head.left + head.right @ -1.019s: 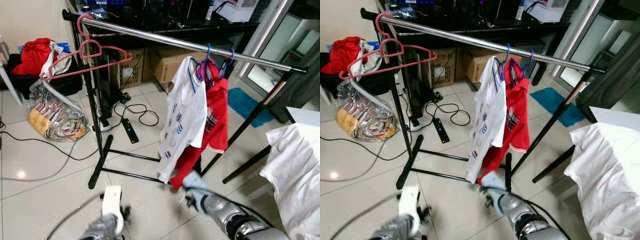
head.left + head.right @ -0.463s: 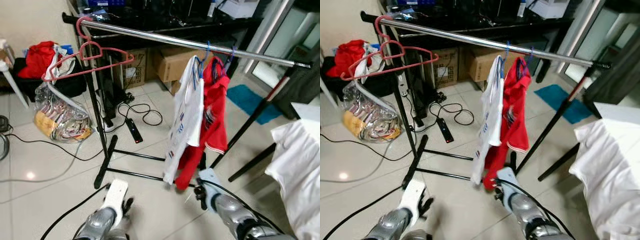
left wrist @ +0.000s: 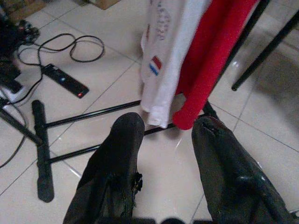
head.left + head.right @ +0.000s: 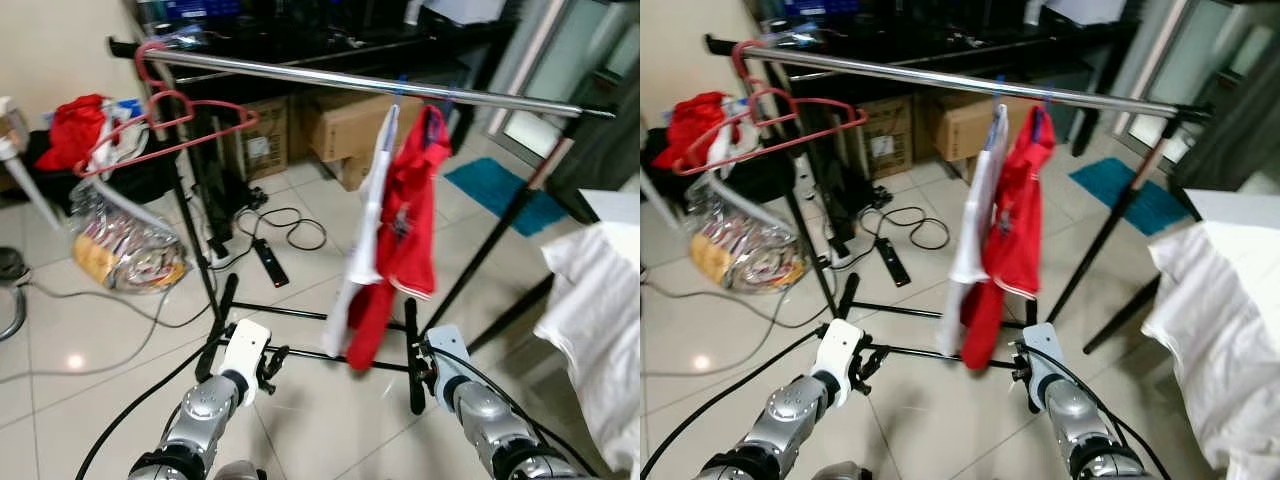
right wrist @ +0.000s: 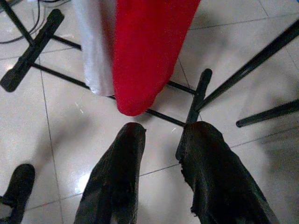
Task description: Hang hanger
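A silver clothes rail point(image 4: 330, 80) on a black stand runs across in front of me. One empty pink hanger hangs at its left end. Further right, a white shirt point(image 4: 368, 230) and a red shirt point(image 4: 408, 220) hang side by side on blue hangers. My left gripper point(image 4: 270, 362) is low, near the stand's left foot, open with nothing between its fingers point(image 3: 126, 140). My right gripper point(image 4: 420, 368) is low to the right of the red shirt point(image 5: 145, 51), also open and empty, its fingers point(image 5: 126, 154) pointing at the floor.
The stand's black feet and cross bars point(image 4: 215, 325) lie on the tiled floor just ahead. A power strip point(image 4: 270, 262) and cables trail behind them. A clear bag of clothes point(image 4: 125, 245) sits left, cardboard boxes point(image 4: 350, 125) behind, white bedding point(image 4: 600, 330) at right.
The whole view has shifted as I moved nearer the rack. Both arms have come up and forward into view. The two shirts now show more edge-on.
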`<state>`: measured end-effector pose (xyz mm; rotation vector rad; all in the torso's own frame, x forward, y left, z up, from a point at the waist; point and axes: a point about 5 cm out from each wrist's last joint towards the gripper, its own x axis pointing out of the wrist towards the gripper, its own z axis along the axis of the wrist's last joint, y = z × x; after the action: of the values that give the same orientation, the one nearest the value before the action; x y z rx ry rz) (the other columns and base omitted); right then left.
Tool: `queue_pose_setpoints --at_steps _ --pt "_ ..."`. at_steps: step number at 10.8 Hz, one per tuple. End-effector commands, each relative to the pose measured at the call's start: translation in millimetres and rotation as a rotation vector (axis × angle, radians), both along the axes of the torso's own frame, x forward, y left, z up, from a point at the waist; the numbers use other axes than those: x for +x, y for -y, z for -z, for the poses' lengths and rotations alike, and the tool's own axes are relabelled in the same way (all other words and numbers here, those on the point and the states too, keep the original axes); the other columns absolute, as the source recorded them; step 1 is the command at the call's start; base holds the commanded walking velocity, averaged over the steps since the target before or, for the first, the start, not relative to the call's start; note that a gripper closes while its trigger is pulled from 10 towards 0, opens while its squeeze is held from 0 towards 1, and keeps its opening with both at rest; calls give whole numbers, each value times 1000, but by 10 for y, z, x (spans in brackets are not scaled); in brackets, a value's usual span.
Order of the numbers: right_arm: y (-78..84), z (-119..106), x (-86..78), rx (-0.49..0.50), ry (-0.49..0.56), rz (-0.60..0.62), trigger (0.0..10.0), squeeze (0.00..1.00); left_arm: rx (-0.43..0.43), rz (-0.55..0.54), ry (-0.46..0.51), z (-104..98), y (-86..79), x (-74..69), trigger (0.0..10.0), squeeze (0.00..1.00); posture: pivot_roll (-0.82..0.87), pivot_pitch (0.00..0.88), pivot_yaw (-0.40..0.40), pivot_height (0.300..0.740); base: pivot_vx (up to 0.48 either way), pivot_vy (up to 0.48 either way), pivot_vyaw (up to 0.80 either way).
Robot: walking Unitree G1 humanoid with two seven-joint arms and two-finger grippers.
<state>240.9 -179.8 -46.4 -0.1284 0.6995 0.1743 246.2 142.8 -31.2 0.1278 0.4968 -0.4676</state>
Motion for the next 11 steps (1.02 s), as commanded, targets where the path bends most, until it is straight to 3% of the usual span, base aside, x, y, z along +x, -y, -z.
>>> queue_pose_setpoints --at_steps 1,5,8,11 --pt "46 -8 -12 25 24 50 10000 0 -22 20 20 -32 62 19 10000 0 70 13 -23 740 0 0 0" --pt "120 -80 -44 79 145 109 10000 0 -76 76 73 -113 96 -14 10000 0 37 49 8 740 0 0 0" --pt "117 -206 -34 114 254 30 10000 0 -134 23 193 -304 12 -61 10000 0 133 25 -47 740 0 0 0" --pt "-169 -387 174 192 346 -33 10000 0 -168 -53 257 -411 10 -194 10000 0 181 28 -72 740 0 0 0"
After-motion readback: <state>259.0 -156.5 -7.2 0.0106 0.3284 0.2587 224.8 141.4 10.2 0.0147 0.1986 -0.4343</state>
